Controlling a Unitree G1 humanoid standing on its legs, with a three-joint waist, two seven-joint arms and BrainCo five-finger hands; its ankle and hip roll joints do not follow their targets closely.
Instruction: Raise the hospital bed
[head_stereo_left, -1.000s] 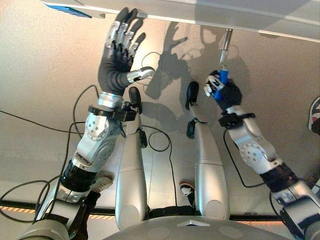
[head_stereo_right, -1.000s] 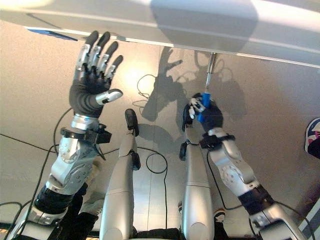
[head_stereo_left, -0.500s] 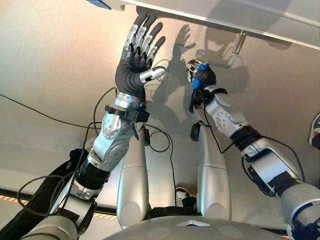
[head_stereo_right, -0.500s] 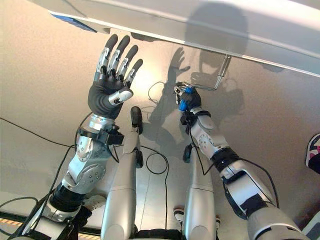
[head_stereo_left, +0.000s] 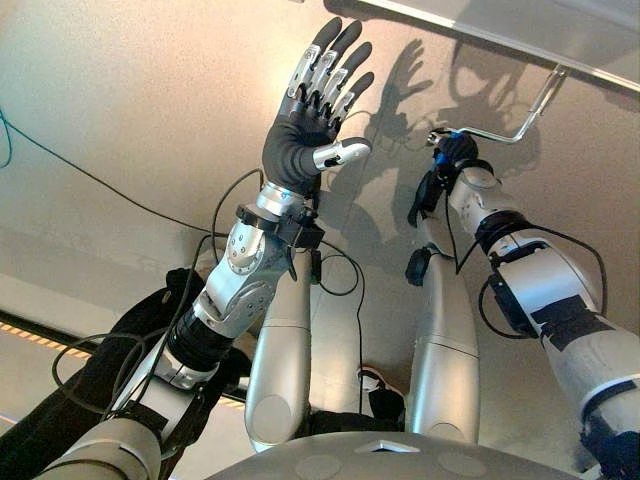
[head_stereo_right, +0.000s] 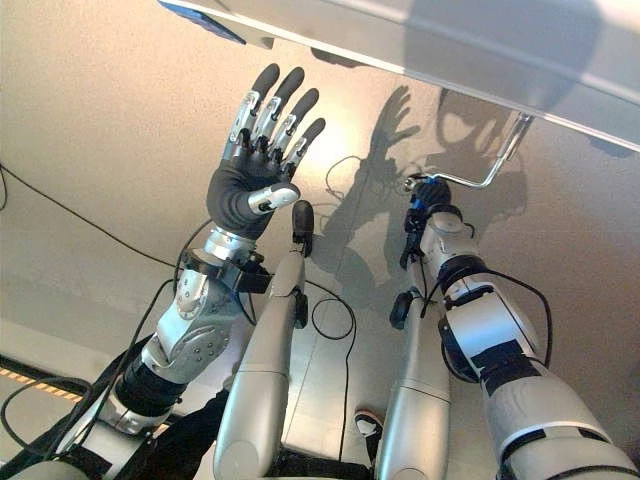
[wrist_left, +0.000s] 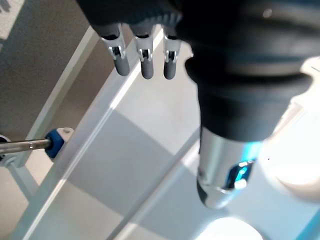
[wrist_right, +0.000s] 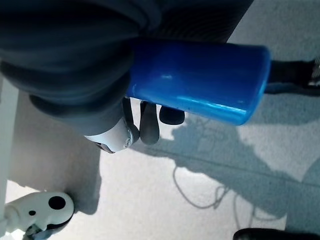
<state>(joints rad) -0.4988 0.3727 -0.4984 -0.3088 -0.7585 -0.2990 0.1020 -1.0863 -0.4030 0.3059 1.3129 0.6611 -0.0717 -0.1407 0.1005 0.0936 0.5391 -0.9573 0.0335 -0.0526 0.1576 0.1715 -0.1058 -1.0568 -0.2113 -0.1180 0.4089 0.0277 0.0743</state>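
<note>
The hospital bed's pale frame (head_stereo_left: 520, 30) runs across the top of the eye views. From its edge a bent metal crank (head_stereo_left: 535, 105) comes down and turns toward my right hand (head_stereo_left: 455, 165). That hand is shut on the crank's blue grip (wrist_right: 200, 80), with its fingers curled round it in the right wrist view. My left hand (head_stereo_left: 300, 150) is held up beside it, open, fingers spread and straight, touching nothing. In the left wrist view its fingers (wrist_left: 145, 55) point at the bed's white rails (wrist_left: 95, 130).
A blue label (head_stereo_right: 200, 18) sits on the bed frame at the upper left. A white caster (wrist_right: 35, 210) of the bed stands on the grey floor. A blue-capped rod (wrist_left: 54, 142) pokes out beside the rails.
The whole picture has shifted, so the camera moved. My right hand has swung the crank from upright down round toward the left. The left hand stays open.
</note>
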